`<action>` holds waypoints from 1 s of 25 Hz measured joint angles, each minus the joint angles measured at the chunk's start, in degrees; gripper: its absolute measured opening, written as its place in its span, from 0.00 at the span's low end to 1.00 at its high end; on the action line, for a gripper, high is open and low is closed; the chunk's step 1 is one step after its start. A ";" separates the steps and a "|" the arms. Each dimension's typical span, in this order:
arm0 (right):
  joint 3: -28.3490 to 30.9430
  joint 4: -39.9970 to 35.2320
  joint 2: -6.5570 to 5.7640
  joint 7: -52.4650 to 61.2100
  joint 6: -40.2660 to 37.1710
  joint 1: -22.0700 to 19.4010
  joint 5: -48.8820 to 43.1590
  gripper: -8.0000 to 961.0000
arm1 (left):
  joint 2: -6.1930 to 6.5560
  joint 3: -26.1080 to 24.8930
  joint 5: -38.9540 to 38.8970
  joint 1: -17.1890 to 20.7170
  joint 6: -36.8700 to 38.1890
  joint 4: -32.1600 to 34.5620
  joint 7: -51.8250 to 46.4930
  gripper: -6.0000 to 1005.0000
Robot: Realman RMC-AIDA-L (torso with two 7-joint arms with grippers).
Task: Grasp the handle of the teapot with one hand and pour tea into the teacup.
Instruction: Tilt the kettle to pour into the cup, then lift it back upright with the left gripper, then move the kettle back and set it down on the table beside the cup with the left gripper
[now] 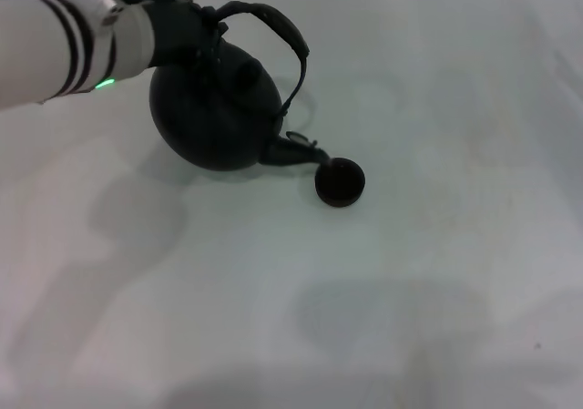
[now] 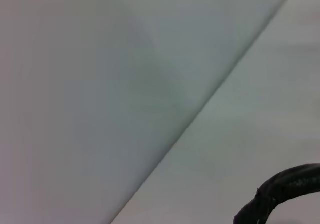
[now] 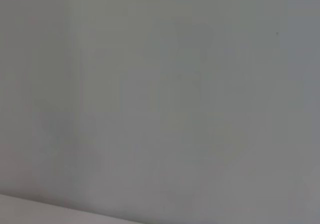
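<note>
Left arm reaching in, wrist tilted

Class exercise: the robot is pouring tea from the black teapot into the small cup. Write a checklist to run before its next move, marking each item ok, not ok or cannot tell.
1. Left gripper at the handle: ok; its finger grip: cannot tell.
2. Teapot tilted toward the teacup: ok.
3. Spout tip meets the teacup's rim: ok.
4. Teacup upright on the table: ok.
5. Tea level in the teacup: cannot tell, inside reads dark.
6. Right arm out of the way: ok, not seen in the head view.
</note>
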 joint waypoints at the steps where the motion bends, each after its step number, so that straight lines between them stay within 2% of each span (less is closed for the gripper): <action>1: 0.00 0.07 -0.02 -0.11 -0.08 0.09 -0.01 0.90 | 0.02 -0.29 -0.55 0.96 -0.78 0.36 -0.28 0.13; 7: -0.39 0.16 -0.04 -0.24 -1.37 0.50 -0.32 0.90 | 0.04 -2.51 -5.90 6.99 -8.01 1.07 -0.72 0.13; 14: -0.53 -0.07 -0.17 -0.26 -2.41 0.57 -0.49 0.90 | 0.20 -3.65 -12.44 14.03 -19.51 -1.56 -0.27 0.13; 25: -1.30 0.29 -0.73 -0.26 -4.32 1.23 -0.69 0.90 | 0.26 -3.37 -21.27 15.58 -33.81 -13.65 0.19 0.13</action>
